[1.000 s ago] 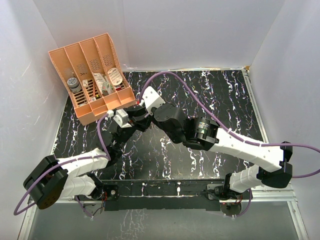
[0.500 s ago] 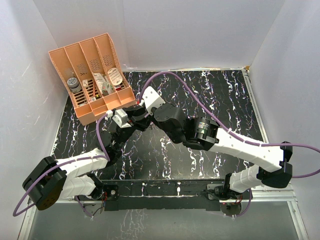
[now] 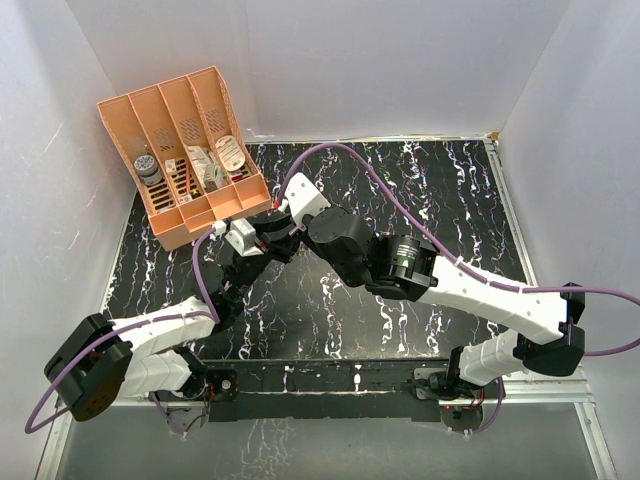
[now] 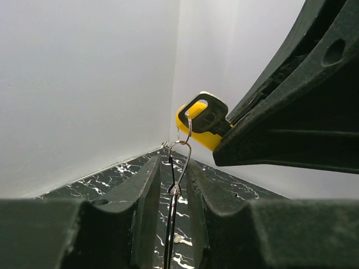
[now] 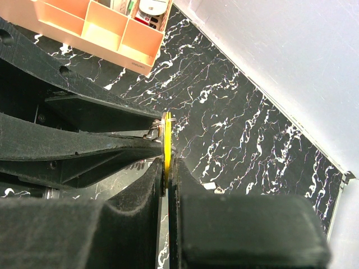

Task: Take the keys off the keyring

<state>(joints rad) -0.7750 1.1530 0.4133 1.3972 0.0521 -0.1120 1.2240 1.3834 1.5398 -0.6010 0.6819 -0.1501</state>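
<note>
In the top view my two grippers meet tip to tip above the table's left middle, the left gripper (image 3: pixel 262 235) below the right gripper (image 3: pixel 280 218). In the left wrist view the thin silvery keyring (image 4: pixel 171 224) runs edge-on between the narrowly spaced fingers of my left gripper (image 4: pixel 173 174). A small wire link joins it to the yellow key (image 4: pixel 188 126). A black key head (image 4: pixel 208 119) lies flat against the yellow one. My right gripper (image 5: pixel 166 162) is shut on the yellow key (image 5: pixel 167 134), and its fingers (image 4: pixel 280 112) fill the right of the left wrist view.
An orange divided organizer (image 3: pixel 185 150) with small items stands at the back left, close behind the grippers, and shows in the right wrist view (image 5: pixel 95 22). A small pale metal piece (image 5: pixel 210 188) lies on the black marbled table (image 3: pixel 420 190). White walls enclose the table.
The left gripper has risen very slightly. It is closing, and the right grip looks unchanged.
</note>
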